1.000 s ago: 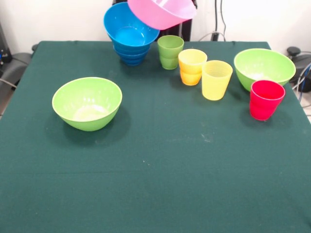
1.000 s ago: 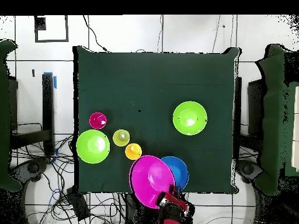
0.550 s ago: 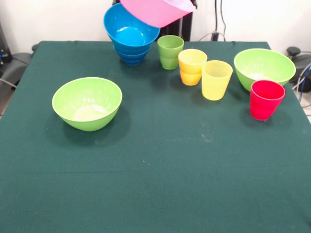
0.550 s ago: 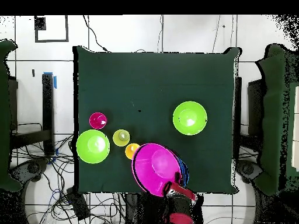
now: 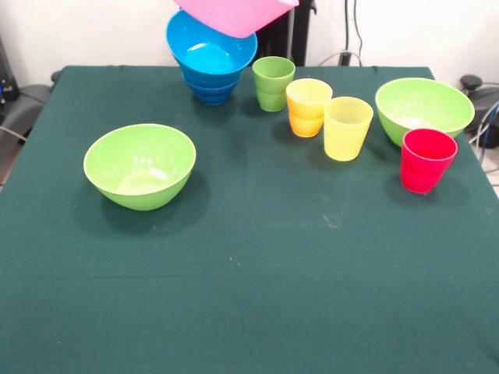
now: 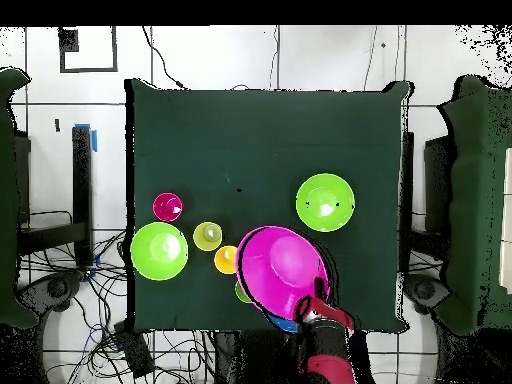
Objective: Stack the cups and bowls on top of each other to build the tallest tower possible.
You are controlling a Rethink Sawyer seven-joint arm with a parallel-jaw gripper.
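Pink bowl [image 5: 231,14] above blue tower [image 5: 210,62]

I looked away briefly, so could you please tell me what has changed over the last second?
The pink bowl, carried at its rim by the gripper, moved sideways to hang over the tower. The cups and both green bowls stayed put.

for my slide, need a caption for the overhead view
Arm holds the pink bowl above the blue tower beside the cups.
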